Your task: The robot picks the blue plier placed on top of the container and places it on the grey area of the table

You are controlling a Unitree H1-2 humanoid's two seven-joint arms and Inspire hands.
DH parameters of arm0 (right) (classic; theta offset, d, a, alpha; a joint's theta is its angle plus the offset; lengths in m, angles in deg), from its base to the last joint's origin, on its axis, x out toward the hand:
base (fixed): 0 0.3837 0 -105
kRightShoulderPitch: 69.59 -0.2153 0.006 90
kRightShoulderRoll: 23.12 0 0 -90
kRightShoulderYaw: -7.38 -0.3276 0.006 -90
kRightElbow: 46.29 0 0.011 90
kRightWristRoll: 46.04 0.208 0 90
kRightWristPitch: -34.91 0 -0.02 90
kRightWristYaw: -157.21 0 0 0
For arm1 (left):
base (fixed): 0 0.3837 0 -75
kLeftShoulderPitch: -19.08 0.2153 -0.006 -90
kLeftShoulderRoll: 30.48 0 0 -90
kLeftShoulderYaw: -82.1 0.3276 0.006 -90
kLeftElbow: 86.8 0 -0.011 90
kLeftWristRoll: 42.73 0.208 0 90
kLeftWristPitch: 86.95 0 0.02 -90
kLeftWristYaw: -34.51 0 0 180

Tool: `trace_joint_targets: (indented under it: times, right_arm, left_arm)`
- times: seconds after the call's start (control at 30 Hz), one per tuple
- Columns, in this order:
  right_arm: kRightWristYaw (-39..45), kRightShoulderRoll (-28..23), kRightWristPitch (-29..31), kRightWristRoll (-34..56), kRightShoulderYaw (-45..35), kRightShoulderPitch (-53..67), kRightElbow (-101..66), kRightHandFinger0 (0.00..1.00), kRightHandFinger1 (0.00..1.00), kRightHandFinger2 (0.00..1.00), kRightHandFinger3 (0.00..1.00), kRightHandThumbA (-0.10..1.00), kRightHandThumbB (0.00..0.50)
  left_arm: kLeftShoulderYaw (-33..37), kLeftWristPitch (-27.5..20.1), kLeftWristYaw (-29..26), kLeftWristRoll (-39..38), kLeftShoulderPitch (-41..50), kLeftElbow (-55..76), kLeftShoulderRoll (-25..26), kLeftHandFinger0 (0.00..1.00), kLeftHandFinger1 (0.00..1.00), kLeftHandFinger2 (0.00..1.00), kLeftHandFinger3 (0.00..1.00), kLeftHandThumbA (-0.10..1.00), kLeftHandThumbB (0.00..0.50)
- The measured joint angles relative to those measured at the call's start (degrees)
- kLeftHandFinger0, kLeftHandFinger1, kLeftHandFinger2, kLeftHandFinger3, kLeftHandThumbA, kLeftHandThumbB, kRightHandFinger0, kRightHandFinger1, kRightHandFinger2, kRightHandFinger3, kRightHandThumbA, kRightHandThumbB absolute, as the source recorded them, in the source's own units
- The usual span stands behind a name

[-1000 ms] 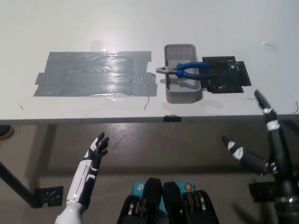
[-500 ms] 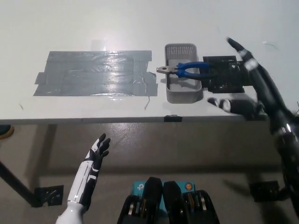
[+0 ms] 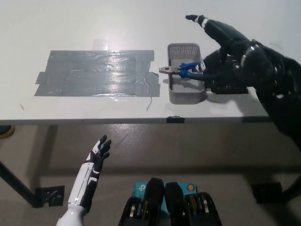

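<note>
In the head view, a white table [image 3: 70,28] fills the upper half of the frame, its front edge running across just below mid-height. On it, left of centre, a wide patch of grey tape [image 3: 94,73] is laid flat, shiny in places and ragged at its edges. Just right of the patch a small grey container [image 3: 186,94] is seen, long side running away from the table edge. The blue plier [image 3: 186,70] is laid across the container's rim, with the metal jaws projecting over the left wall toward the grey patch and the blue handles pointing to the right. A black mat [image 3: 230,84] lies just right of the container and is largely covered by the arm.

The black right hand [image 3: 225,40] is seen in the upper right of the frame, reaching in over the mat. Its fingers are spread apart and nothing is held; one fingertip is extended toward the top of the frame above the container, while another part of the hand lies close beside the blue handles. Whether the handles are touched cannot be told.

The white left hand [image 3: 99,150] is seen at the lower left, below the table edge and over the floor, with fingers loosely parted and nothing grasped.
</note>
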Motion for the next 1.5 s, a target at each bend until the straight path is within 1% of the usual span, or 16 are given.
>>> trace_joint_targets:
  times: [0.1,0.13,0.23,0.27,0.37,0.43,0.47,0.63,0.77,0.87,1.13,1.23,1.3,1.33,1.37,1.5]
  right_arm:
    - [0.4,1.1,-0.3,-1.7,2.5,-2.3,4.2,1.0,1.0,1.0,1.0,0.92,0.315]
    - [0.4,1.6,-0.2,-2.1,3.1,-2.7,5.6,1.0,1.0,1.0,1.0,0.92,0.317]
    - [0.4,2.9,-0.1,-3.0,4.3,-3.6,9.4,1.0,1.0,1.0,1.0,0.99,0.335]
    - [0.4,3.4,-0.1,-3.4,5.1,-3.9,10.9,1.0,1.0,1.0,1.0,1.0,0.334]
    - [0.7,4.2,-0.1,-4.3,6.3,-4.2,12.5,1.0,1.0,1.0,1.0,1.0,0.349]
    - [1.1,4.9,-0.1,-4.8,6.9,-4.5,13.7,1.0,1.0,1.0,1.0,1.0,0.36]
    - [1.2,5.1,-0.1,-5.0,7.0,-4.7,14.1,1.0,1.0,1.0,1.0,1.0,0.355]
    - [2.2,6.1,-0.3,-5.7,7.2,-5.9,15.1,1.0,1.0,1.0,1.0,1.0,0.379]
    - [2.8,6.7,-0.4,-6.5,7.3,-6.9,16.1,1.0,1.0,1.0,1.0,1.0,0.382]
    - [3.2,7.0,-0.7,-7.0,7.5,-7.6,16.6,1.0,1.0,1.0,1.0,1.0,0.383]
    - [3.9,7.4,-1.0,-8.9,9.4,-8.4,19.6,1.0,1.0,1.0,1.0,1.0,0.357]
    - [3.9,7.4,-0.9,-9.6,10.3,-8.6,21.2,1.0,1.0,1.0,1.0,1.0,0.35]
    - [3.9,7.5,-0.9,-10.0,10.6,-8.6,22.4,1.0,1.0,1.0,1.0,1.0,0.351]
    - [3.9,7.5,-0.9,-10.1,10.6,-8.6,23.0,1.0,1.0,1.0,1.0,0.99,0.335]
    - [3.9,7.5,-0.8,-10.2,10.6,-8.6,23.5,1.0,1.0,1.0,1.0,1.0,0.347]
    - [3.6,7.8,-0.7,-10.6,10.7,-8.6,25.9,1.0,1.0,1.0,1.0,1.0,0.349]
  left_arm:
    - [0.0,0.0,0.0,0.0,0.0,0.0,0.0,1.0,1.0,1.0,1.0,1.0,0.099]
    - [0.0,0.0,0.0,0.0,0.0,0.0,0.0,1.0,1.0,1.0,1.0,1.0,0.093]
    - [0.0,0.0,0.0,0.0,0.0,0.0,0.0,1.0,1.0,1.0,1.0,1.0,0.095]
    - [0.0,0.0,0.0,0.0,0.0,0.1,0.0,1.0,1.0,1.0,1.0,1.0,0.089]
    - [0.0,0.0,0.0,0.0,0.0,0.1,0.1,1.0,1.0,1.0,1.0,1.0,0.089]
    - [0.0,0.0,0.0,-0.1,0.0,0.1,0.2,1.0,1.0,1.0,1.0,1.0,0.079]
    - [0.1,0.0,0.0,-0.1,0.0,0.2,0.2,1.0,1.0,1.0,1.0,1.0,0.083]
    - [0.1,0.1,0.0,-0.1,-0.1,0.2,0.2,1.0,1.0,1.0,1.0,1.0,0.081]
    - [0.1,0.1,0.0,-0.1,-0.2,0.1,0.2,1.0,1.0,1.0,1.0,1.0,0.075]
    - [0.1,0.1,0.1,-0.2,-0.5,0.2,0.3,1.0,1.0,1.0,1.0,1.0,0.082]
    - [0.1,0.1,0.8,-0.2,-1.1,0.2,0.5,1.0,1.0,1.0,1.0,1.0,0.043]
    - [0.2,0.1,1.1,-0.2,-1.3,0.2,0.7,1.0,1.0,1.0,1.0,1.0,0.054]
    - [0.1,0.2,1.4,-0.2,-1.3,0.4,0.9,1.0,1.0,1.0,1.0,1.0,0.05]
    - [0.1,0.3,1.4,-0.2,-1.3,0.5,0.9,1.0,1.0,1.0,1.0,1.0,0.044]
    - [0.1,0.3,1.4,-0.2,-1.3,0.5,1.0,1.0,1.0,1.0,1.0,1.0,0.037]
    - [0.1,0.3,1.5,-0.2,-1.3,0.6,1.0,1.0,1.0,1.0,1.0,1.0,0.022]
